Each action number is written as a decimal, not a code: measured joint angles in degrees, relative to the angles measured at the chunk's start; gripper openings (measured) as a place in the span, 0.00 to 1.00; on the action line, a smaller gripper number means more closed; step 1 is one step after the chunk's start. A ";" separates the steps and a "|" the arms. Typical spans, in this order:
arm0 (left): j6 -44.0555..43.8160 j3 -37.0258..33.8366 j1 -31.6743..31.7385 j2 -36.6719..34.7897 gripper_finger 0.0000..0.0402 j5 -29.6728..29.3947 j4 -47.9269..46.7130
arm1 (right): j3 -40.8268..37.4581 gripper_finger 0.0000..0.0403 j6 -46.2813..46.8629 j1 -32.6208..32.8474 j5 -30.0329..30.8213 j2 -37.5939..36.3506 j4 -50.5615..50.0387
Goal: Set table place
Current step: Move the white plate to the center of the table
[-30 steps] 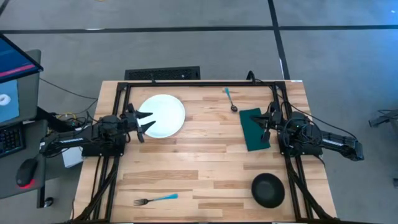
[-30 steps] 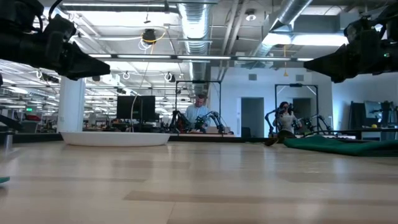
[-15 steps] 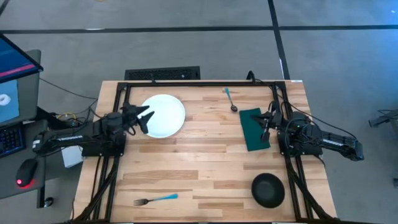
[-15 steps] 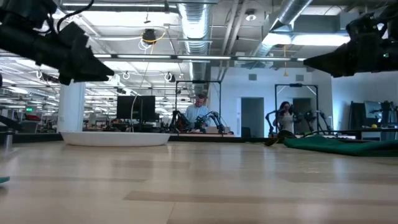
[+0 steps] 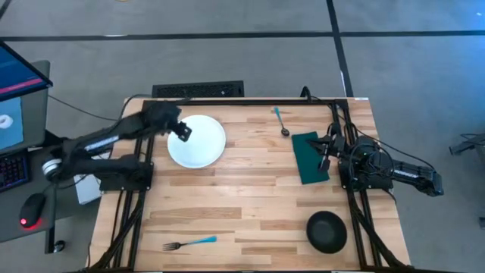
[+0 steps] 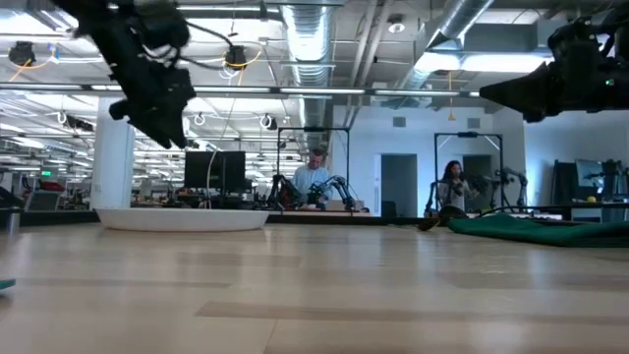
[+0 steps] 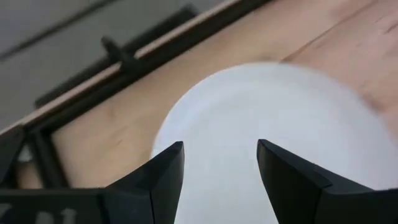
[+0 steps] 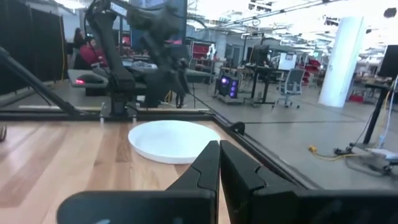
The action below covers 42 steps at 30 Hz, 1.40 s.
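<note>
The round white plate lies flat on the table's far left part and fills much of the left wrist view. My left gripper hangs open above the plate's left rim, pointing down, touching nothing. My right gripper is shut and hovers at the right side over the dark green napkin, which lies flat. The blue-handled spoon lies near the far edge. The black bowl and the blue-handled fork rest near the near edge.
The table's black frame rails run along the edges, and both arm bases stand on side rails. Bare planks stretch across the middle. A person shows in the room beyond the table.
My left gripper has sunk slightly and swung toward the far edge, from beside the plate's left rim to above it, tipping from level to pointing down. My right arm has kept still.
</note>
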 joint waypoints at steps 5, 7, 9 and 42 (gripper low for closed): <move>3.81 6.16 8.09 11.91 0.48 2.32 -4.06 | 0.00 0.09 3.24 0.00 0.00 0.00 0.01; 5.21 7.44 11.08 16.12 0.48 6.68 -4.07 | 0.00 0.09 4.30 0.00 -0.01 0.00 0.01; 6.24 8.42 13.50 19.97 0.48 11.05 -3.93 | 0.00 0.09 5.53 0.01 0.00 0.00 0.01; 18.68 12.32 19.33 41.28 0.03 13.31 -4.23 | 0.00 0.09 4.90 0.00 -0.02 0.02 -0.13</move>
